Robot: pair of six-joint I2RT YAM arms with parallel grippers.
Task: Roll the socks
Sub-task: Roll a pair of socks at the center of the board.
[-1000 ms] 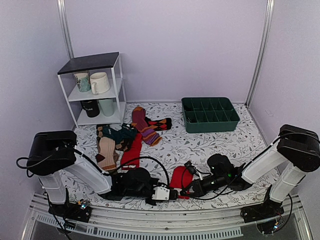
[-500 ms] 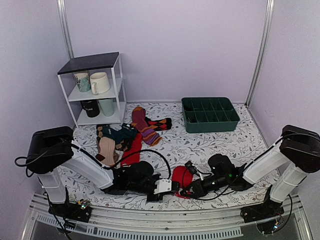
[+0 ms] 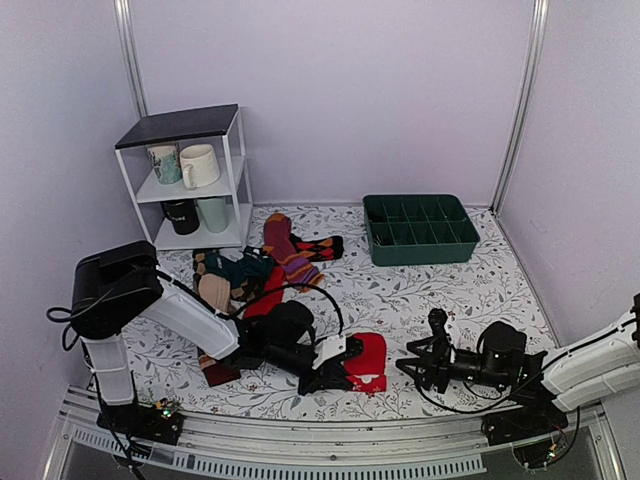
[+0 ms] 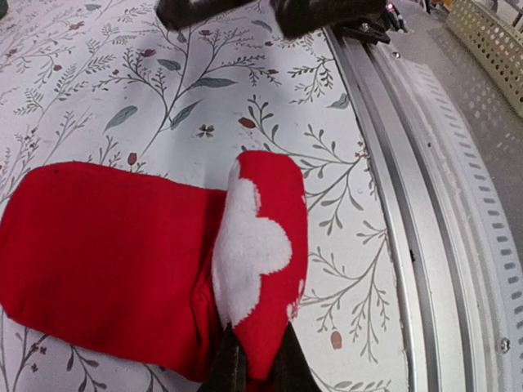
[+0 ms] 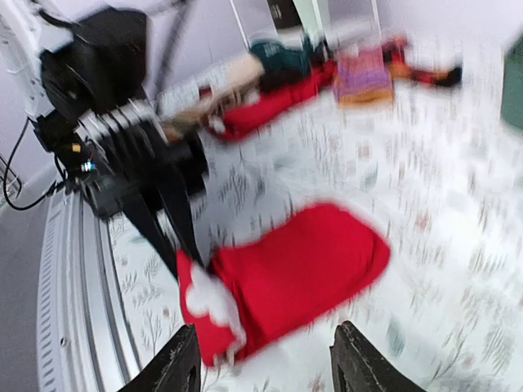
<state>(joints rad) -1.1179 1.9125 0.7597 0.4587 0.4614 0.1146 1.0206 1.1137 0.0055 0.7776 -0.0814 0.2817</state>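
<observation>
Gripping: folded red sock [image 4: 106, 237] clamped by left end effector [image 4: 255, 363] | right end effector [image 5: 265, 347] spread open, clear of sock.

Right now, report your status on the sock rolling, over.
Left jaws shut on red sock at its curled end. Right jaws open, empty, apart from it. Other socks lie farther back.

Red sock [image 3: 366, 354] flat near front of table [image 3: 430, 290], white-patched end folded over.
</observation>
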